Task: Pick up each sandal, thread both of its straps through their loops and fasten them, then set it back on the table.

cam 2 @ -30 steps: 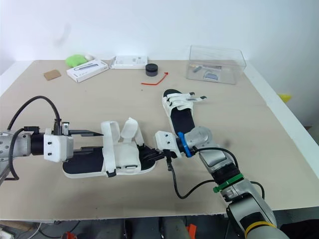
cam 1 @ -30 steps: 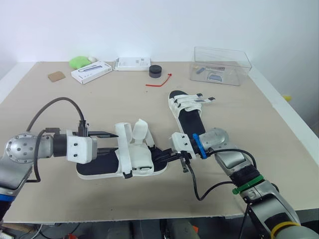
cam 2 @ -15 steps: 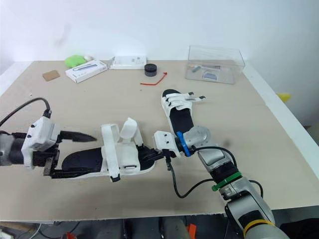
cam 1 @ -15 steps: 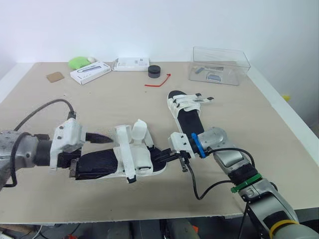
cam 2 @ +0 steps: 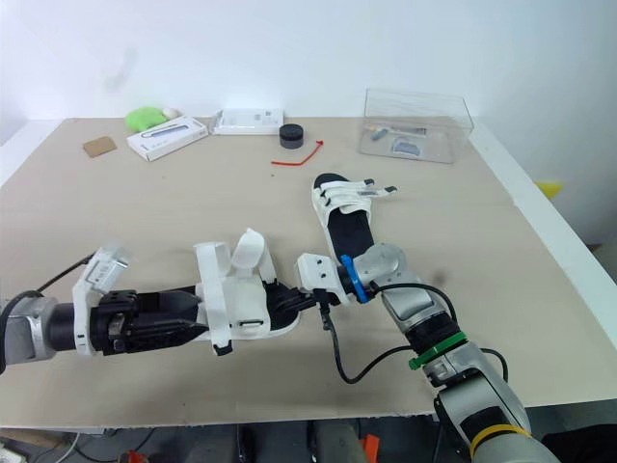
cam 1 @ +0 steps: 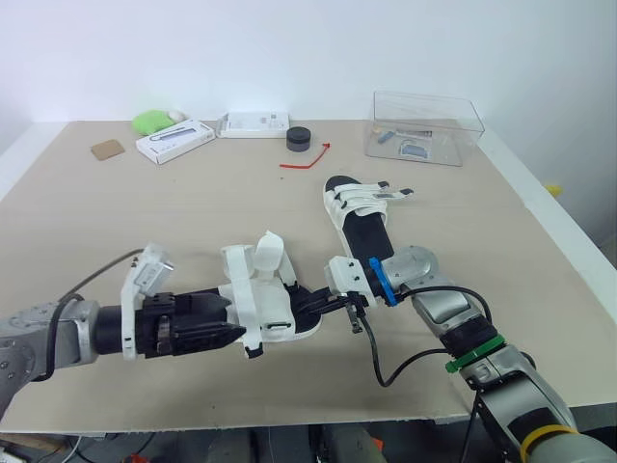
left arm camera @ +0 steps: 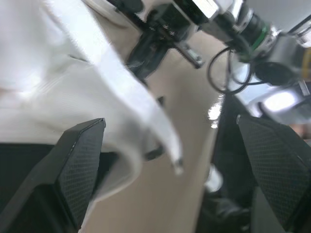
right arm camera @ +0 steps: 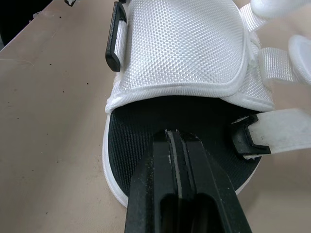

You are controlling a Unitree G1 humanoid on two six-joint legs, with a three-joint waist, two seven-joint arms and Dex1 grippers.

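Unfastened sandal [cam 1: 270, 313] near fastened sandal [cam 1: 362, 227]

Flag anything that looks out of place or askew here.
The near sandal has two white straps sticking up loose, unfastened; the far sandal has its straps lying across it, ends poking out sideways. Nothing looks spilled or damaged.

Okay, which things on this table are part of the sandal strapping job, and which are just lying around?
Job: near sandal, far sandal, left pincer, right pincer.

Lying about: clear box, black puck, red tie, white carton, white packet, green lump, brown card.
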